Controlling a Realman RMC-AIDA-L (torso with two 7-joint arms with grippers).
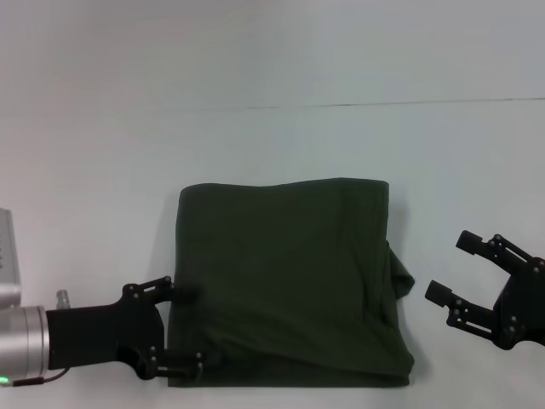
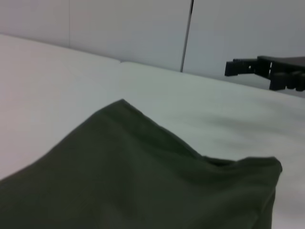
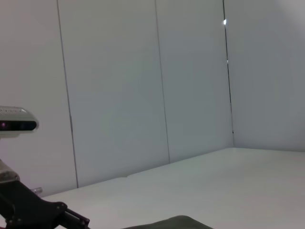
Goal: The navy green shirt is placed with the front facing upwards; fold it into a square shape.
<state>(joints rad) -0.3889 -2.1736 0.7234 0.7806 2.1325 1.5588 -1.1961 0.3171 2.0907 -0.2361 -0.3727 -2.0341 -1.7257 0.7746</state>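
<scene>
Two tools flank the navy green shirt [image 1: 285, 285], which lies on the white counter [image 1: 272, 145] already folded into a roughly square block with plain fabric uppermost; no lettering or collar shows.

Left tool [image 1: 189, 328]: low at the shirt's near-left corner, fingers spread, both fingertips hovering over the cloth just inside its left edge. It appears to hold no fabric, though the dark fingers against the dark cloth make this hard to confirm.

Right tool [image 1: 456, 268]: just beside the shirt's right edge, clear of it, fingers wide apart and empty. It also shows in the left wrist view [image 2: 238, 67].

Shape: the right side is untidy. A flap [image 1: 400, 277] bulges past the block's edge, and the near-right corner is rounded.

Handling: the cloth is soft, light and limp. It will sag and drag if lifted by one point, and stacked layers can slide apart. Best hold is judged to be a pinch through all layers at an edge or corner, kept low to the counter. The stray flap is the likely place to tuck.
</scene>
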